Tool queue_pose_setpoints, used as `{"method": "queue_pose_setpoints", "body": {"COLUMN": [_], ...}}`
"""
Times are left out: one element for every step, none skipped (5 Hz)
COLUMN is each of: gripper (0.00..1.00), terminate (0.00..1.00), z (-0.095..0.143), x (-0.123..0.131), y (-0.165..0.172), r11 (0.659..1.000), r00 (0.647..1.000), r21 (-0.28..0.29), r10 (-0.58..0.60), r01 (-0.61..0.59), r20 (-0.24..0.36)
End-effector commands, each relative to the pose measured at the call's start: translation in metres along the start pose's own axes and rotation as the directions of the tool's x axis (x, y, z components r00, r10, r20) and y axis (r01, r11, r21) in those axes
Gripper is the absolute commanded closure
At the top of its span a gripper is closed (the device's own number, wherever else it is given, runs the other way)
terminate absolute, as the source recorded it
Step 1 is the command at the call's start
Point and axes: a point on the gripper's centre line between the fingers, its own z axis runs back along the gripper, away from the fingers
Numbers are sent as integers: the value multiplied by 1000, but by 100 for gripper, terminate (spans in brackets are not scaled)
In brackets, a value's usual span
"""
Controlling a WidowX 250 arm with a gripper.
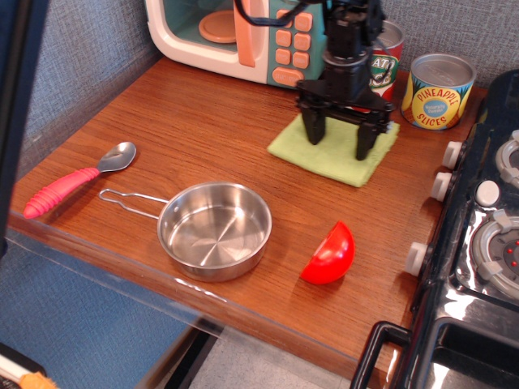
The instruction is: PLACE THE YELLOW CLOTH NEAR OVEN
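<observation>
The yellow cloth (302, 151) lies flat on the wooden table, just in front of the oven's button panel. The oven (243, 36) stands at the back, teal and white, with a peach handle and an orange plate inside. My gripper (338, 144) stands upright over the cloth. Its jaws are spread wide, with both fingertips (313, 136) down on the cloth's top surface. The cloth's far edge is hidden behind the gripper.
A steel pan (215, 229) sits at the front, with a pink-handled spoon (69, 182) to its left and a red half tomato (330, 254) to its right. A pineapple can (438, 91) and a second can (383, 58) stand at the back right. A black stove (478, 243) fills the right side.
</observation>
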Motion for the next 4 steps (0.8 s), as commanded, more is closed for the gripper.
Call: {"method": "queue_pose_setpoints", "body": {"gripper": [0, 0, 0, 0], "terminate": [0, 0, 0, 0], "z": [10, 16, 23, 27], "x": [-22, -23, -29, -36], "y": [91, 126, 153, 175], "r11": [986, 982, 979, 975], "r00": [990, 989, 985, 981], "r21": [98, 124, 120, 122], "r10": [137, 144, 171, 192], "r01": [-134, -140, -167, -189], "r20": [-27, -25, -20, -15]}}
